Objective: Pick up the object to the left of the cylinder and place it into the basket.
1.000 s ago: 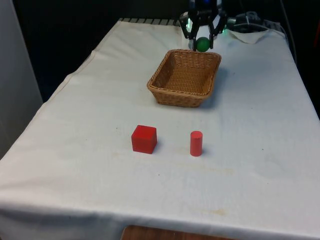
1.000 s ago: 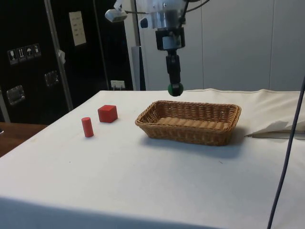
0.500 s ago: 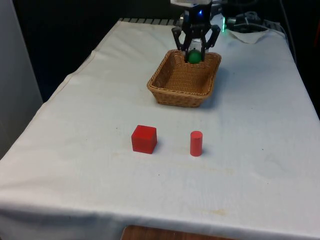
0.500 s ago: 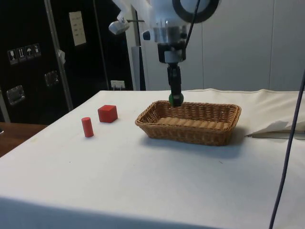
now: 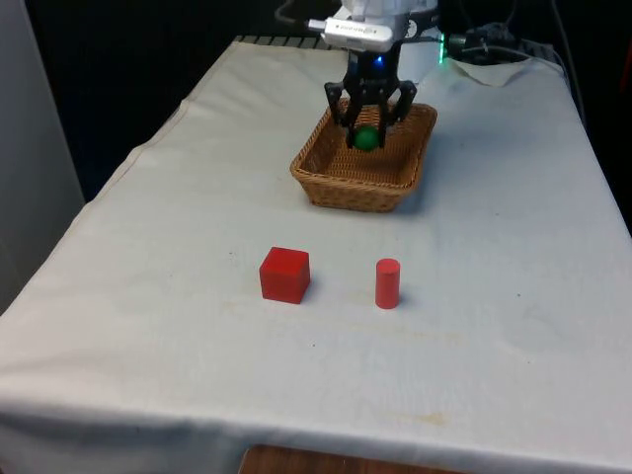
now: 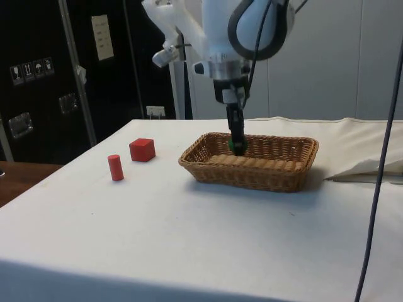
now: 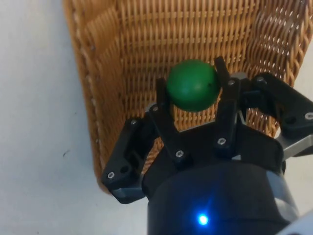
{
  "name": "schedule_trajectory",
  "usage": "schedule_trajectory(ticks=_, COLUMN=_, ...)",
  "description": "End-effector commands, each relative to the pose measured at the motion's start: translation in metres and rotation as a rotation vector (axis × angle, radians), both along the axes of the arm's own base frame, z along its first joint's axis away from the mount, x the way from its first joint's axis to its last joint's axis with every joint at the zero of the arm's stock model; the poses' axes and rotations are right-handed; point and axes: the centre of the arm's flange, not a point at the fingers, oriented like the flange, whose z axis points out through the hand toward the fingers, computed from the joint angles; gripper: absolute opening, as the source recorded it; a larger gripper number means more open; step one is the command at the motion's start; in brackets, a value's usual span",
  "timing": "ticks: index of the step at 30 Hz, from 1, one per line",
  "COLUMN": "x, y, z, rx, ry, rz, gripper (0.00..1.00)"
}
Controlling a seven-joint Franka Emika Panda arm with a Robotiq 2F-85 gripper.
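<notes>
The gripper (image 5: 367, 137) is clenched on a green ball (image 5: 367, 138), one finger pressed to each side of it. The wrist view gives this most plainly: the ball (image 7: 192, 84) sits between the two fingertips (image 7: 162, 90), with the woven floor of the basket (image 7: 146, 58) straight beneath it and the basket's near wall off to one side of the gripper (image 7: 190, 88). The front view adds that the ball hangs inside the basket's (image 5: 341, 188) outline, toward its end nearer the robot. From the side, the fingers reach down past the rim of the basket (image 6: 252, 173), and only a sliver of green (image 6: 237, 148) shows at the gripper's (image 6: 238, 146) tip behind the wicker; whether the ball touches the floor cannot be told.

Well away from the gripper, out on the cloth (image 5: 494, 296) on the side farther from the robot, a red cube (image 5: 284, 274) and a red cylinder (image 5: 387, 283) stand upright and apart from each other. In the front view the cube lies to the cylinder's left; in the side view the cube (image 6: 142, 150) lies behind and just right of the cylinder (image 6: 115, 167).

The side view has pale labels (image 6: 101, 37) on the dark cabinets; their writing cannot be read.
</notes>
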Motion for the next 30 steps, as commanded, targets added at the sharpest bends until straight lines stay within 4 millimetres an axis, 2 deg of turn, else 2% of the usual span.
schedule_trajectory(ticks=1, x=0.0, y=-0.001, z=-0.003, rx=-0.003, ry=0.001, rz=-0.001, gripper=0.0)
schedule_trajectory(ticks=10, x=-0.006, y=-0.003, z=-0.031, rx=-0.021, ry=0.001, rz=-0.006, gripper=0.0)
schedule_trajectory(ticks=17, x=-0.005, y=-0.002, z=-0.033, rx=-0.017, ry=-0.002, rz=-0.006, gripper=0.0)
schedule_trajectory(ticks=19, x=-0.005, y=-0.002, z=-0.033, rx=-0.018, ry=-0.002, rz=-0.006, gripper=0.03)
schedule_trajectory(ticks=22, x=-0.005, y=-0.002, z=-0.033, rx=-0.019, ry=-0.001, rz=-0.006, gripper=0.3)
schedule_trajectory(ticks=23, x=-0.005, y=-0.003, z=-0.033, rx=-0.02, ry=-0.002, rz=-0.007, gripper=0.5)
schedule_trajectory(ticks=27, x=-0.005, y=-0.003, z=-0.034, rx=-0.022, ry=-0.001, rz=-0.007, gripper=0.89)
schedule_trajectory(ticks=28, x=-0.005, y=-0.003, z=-0.034, rx=-0.023, ry=-0.001, rz=-0.007, gripper=0.97)
schedule_trajectory(ticks=30, x=-0.005, y=-0.003, z=-0.034, rx=-0.021, ry=0.0, rz=-0.008, gripper=1.0)
